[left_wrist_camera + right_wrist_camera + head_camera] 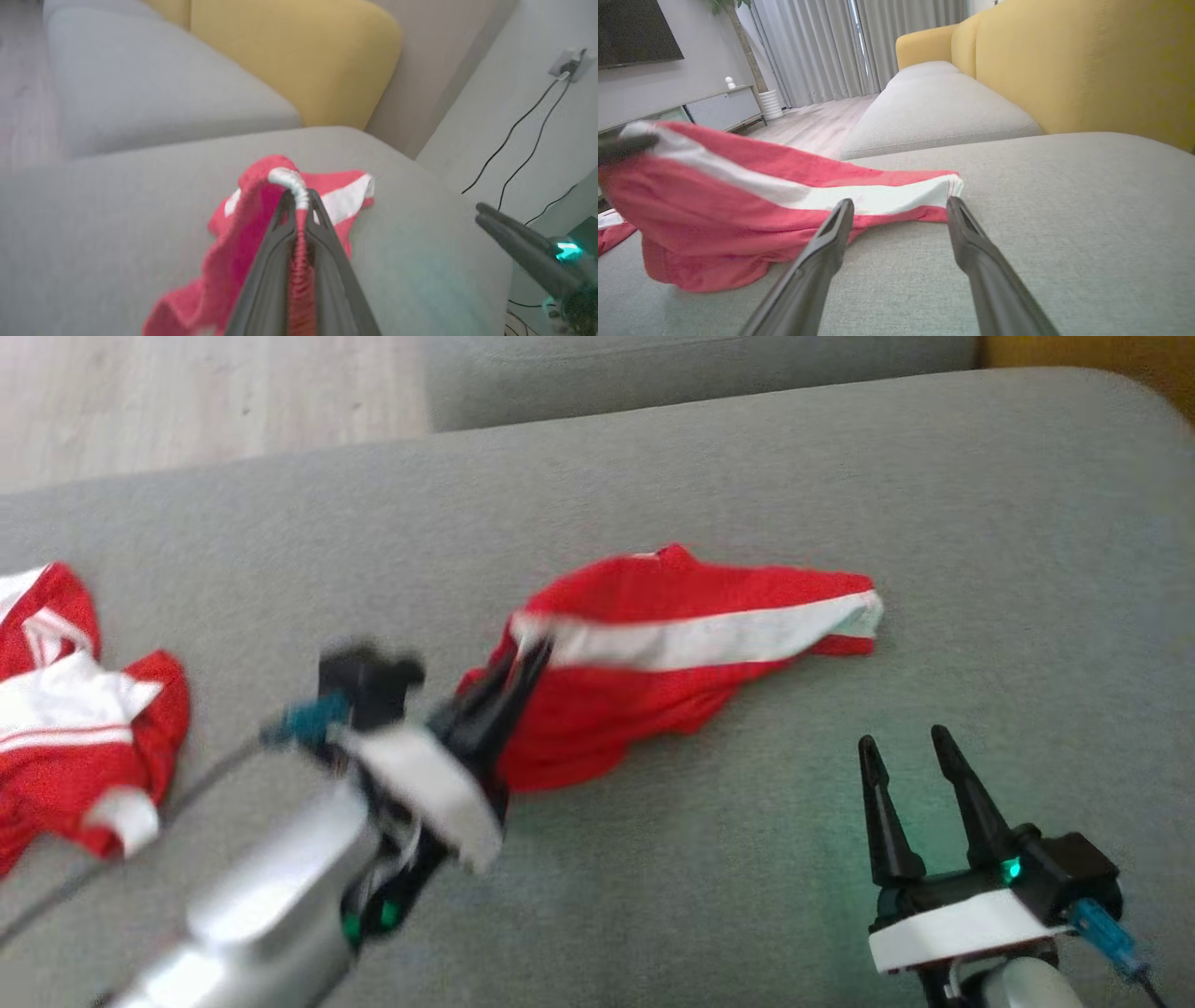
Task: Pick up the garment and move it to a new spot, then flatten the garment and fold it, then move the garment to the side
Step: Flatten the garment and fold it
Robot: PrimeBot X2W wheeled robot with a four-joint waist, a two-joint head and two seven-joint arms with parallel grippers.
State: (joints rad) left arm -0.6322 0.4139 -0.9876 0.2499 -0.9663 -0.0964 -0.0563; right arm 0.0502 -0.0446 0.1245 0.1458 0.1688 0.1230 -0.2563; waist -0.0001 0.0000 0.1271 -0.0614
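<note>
The garment (672,653) is red with a white stripe and stretches across the grey sofa cushion (747,476). My left gripper (527,658) is shut on the garment's left end and holds that end lifted off the cushion, while the right end still rests on it. In the left wrist view the cloth (261,219) is pinched between the dark fingers (322,233) and drapes over their tips. My right gripper (903,739) stands open at the lower right, nothing between its fingers. In the right wrist view the garment (752,200) lies just beyond the gripper (900,205).
A second red and white garment (75,728) lies crumpled at the cushion's left edge. Wooden floor (187,401) lies beyond the cushion's far left. A yellow backrest (1087,60) rises to the right, and another grey seat cushion (934,102) lies beyond.
</note>
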